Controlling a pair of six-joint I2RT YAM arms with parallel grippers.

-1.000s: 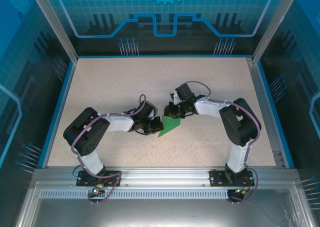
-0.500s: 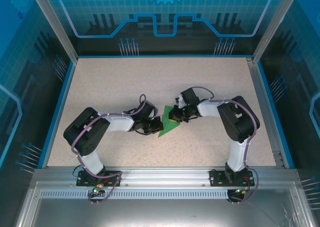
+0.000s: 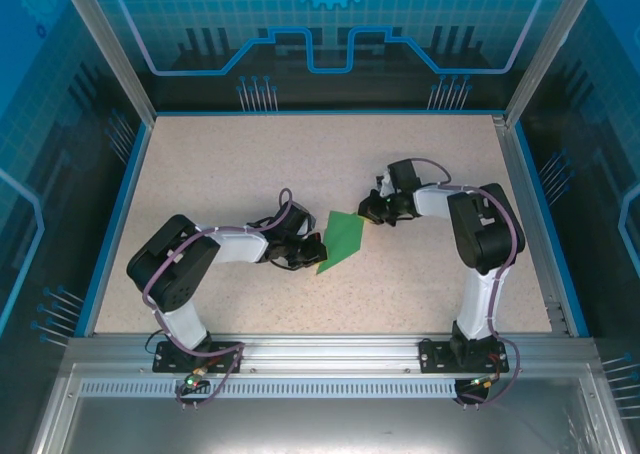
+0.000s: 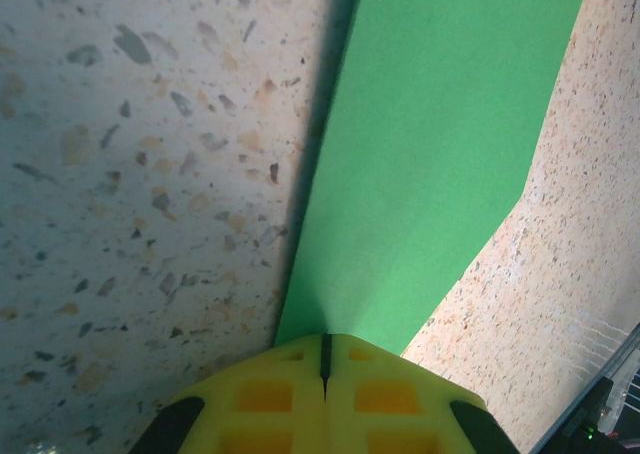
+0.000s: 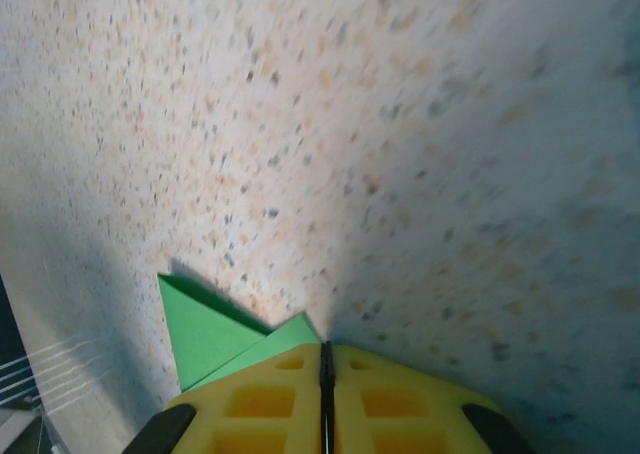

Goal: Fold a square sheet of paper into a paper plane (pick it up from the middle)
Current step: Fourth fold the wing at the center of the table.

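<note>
Both pairs of jaws are closed, the left gripper (image 4: 325,342) pinching the square sheet of paper (image 4: 440,124), the right gripper (image 5: 325,349) at its corner, grip unclear, so they should tension it gently to avoid tearing.

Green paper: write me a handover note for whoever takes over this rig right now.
Left gripper: shut on the paper, at its left side.
Right gripper: shut, tips at the paper's far-right corner; whether it pinches the corner is unclear.
Paper: on the table, between the two grippers.
Done: partly folded; a folded flap shows in the right wrist view.
Left: the remaining folds; it is not yet a pointed plane.
</note>
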